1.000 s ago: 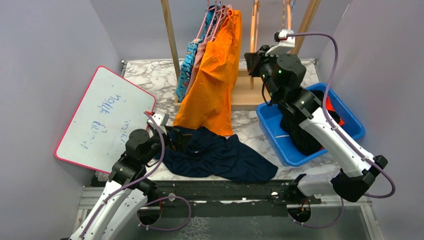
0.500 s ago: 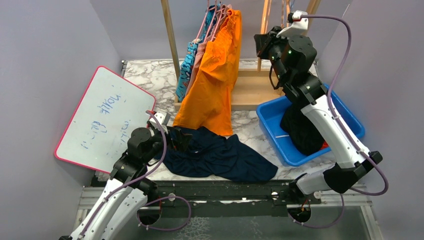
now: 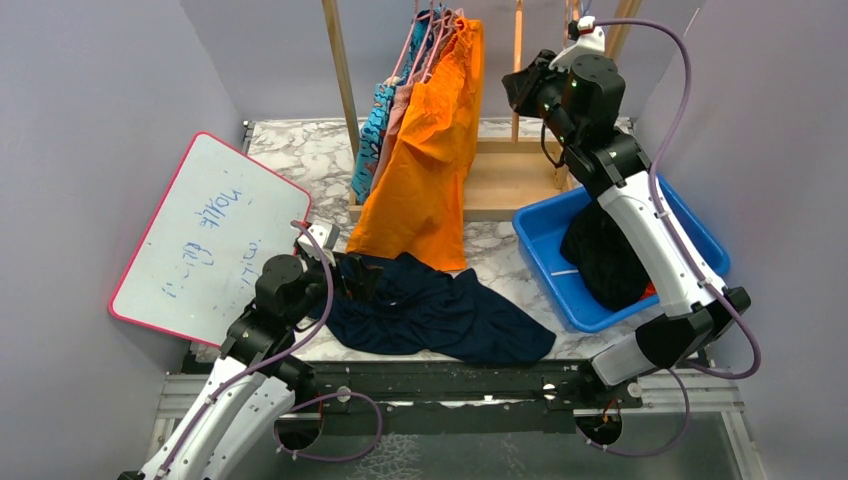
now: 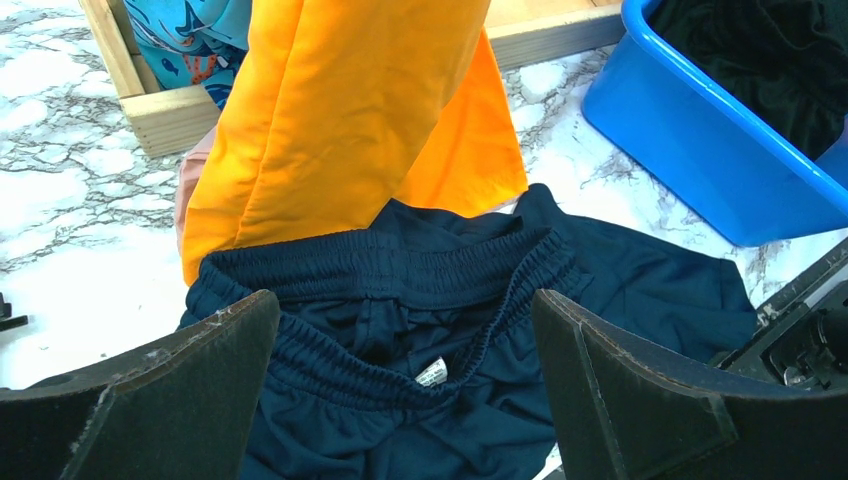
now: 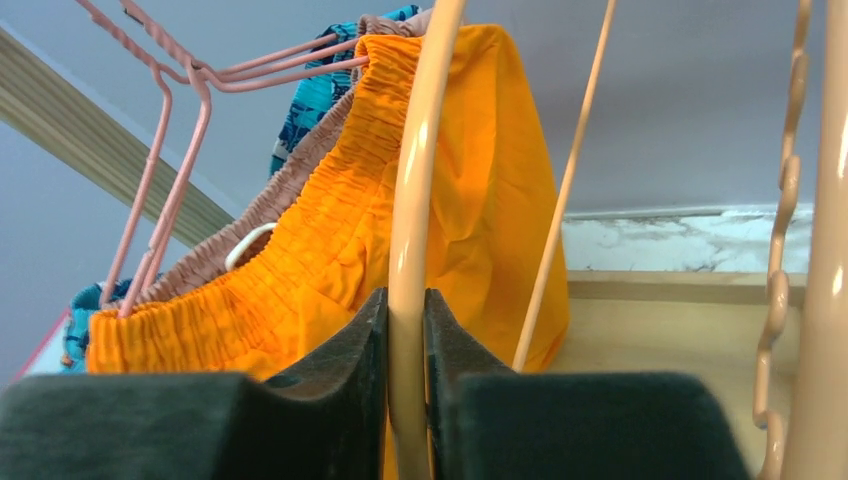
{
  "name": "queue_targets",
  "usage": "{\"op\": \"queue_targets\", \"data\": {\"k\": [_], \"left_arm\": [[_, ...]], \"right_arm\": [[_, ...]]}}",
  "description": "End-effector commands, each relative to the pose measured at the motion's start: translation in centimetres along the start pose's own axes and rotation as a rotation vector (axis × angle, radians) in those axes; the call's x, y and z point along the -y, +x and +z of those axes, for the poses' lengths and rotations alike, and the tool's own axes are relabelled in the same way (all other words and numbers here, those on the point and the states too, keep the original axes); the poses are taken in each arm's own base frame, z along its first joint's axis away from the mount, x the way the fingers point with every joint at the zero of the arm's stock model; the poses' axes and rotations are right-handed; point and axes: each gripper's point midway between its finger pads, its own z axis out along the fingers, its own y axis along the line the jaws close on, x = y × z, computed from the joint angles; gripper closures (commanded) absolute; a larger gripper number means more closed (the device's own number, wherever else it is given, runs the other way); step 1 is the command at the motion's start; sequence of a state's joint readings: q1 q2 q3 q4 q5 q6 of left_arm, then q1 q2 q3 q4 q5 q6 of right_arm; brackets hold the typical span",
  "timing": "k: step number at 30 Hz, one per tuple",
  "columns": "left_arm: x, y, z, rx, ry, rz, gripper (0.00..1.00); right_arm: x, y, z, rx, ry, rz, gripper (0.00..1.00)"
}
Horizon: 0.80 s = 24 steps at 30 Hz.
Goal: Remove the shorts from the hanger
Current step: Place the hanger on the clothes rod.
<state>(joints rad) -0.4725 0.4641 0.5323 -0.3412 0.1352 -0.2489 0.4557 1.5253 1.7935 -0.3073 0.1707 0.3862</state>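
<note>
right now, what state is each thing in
orange shorts, hanging on a pink hanger
blue print shorts, hanging
navy shorts, off the hanger, crumpled on the table
left gripper, open over the navy shorts
right gripper, shut on the peach hanger
blue bin, holding dark cloth

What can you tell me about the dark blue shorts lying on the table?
The navy shorts lie crumpled on the marble table. The cloth looks smooth and thin. Their gathered elastic waistband gapes open, showing a small white tag inside. The orange shorts overlap their far edge, and the open left gripper sits at the waistband.
</note>
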Motion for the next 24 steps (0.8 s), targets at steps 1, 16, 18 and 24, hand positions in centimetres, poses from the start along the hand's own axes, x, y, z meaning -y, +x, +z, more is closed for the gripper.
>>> {"op": "queue_targets", "data": {"k": [1,16,18,24], "left_arm": [[-0.5,-0.2,-0.1,0.003,-0.029,0.002,0.01],[-0.6,-0.1,0.1,-0.004,-0.030,-0.001,0.01],[-0.6,0.0,0.1,-0.008,-0.032,-0.002,0.01],[-0.8,0.1,0.2,-0.011,-0.041,-0.006,0.01]], "right_arm": [[0.2,-0.1,-1.0,-0.006,-0.016,0.023,0.75],[-0.8,-4.1,-7.1,0.107,-0.096,0.004,0.29],[-1.0,-4.1,-8.4,0.112,-0.118,0.009,0.25],[-6.0,-1.2,-14.1,0.073,-0.515,-0.062,0.25]]}}
